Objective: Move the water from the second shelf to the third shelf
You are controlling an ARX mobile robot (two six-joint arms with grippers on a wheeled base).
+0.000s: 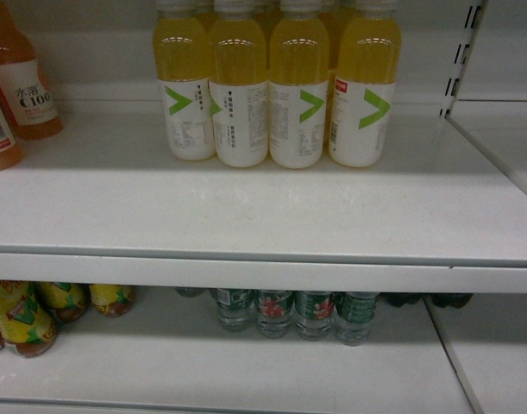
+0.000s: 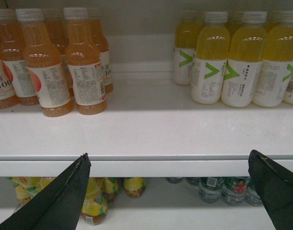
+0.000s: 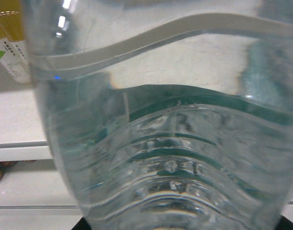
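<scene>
**White shelves, one water bottle up close**

The white upper shelf point(image 1: 246, 216) carries four front yellow juice bottles point(image 1: 298, 95), with more behind them hard to count, and bare room along its front edge. The lower shelf point(image 1: 246, 362) holds four front water bottles point(image 1: 276, 312), with more behind them, tops cut off by the shelf lip. Orange bottles point(image 2: 50, 67) stand left. The left gripper point(image 2: 170, 191) has its dark fingers point(image 2: 64, 196) spread wide apart. A water bottle point(image 3: 165, 143) fills the right wrist view; the right fingers are hidden, so their state is unclear.
</scene>
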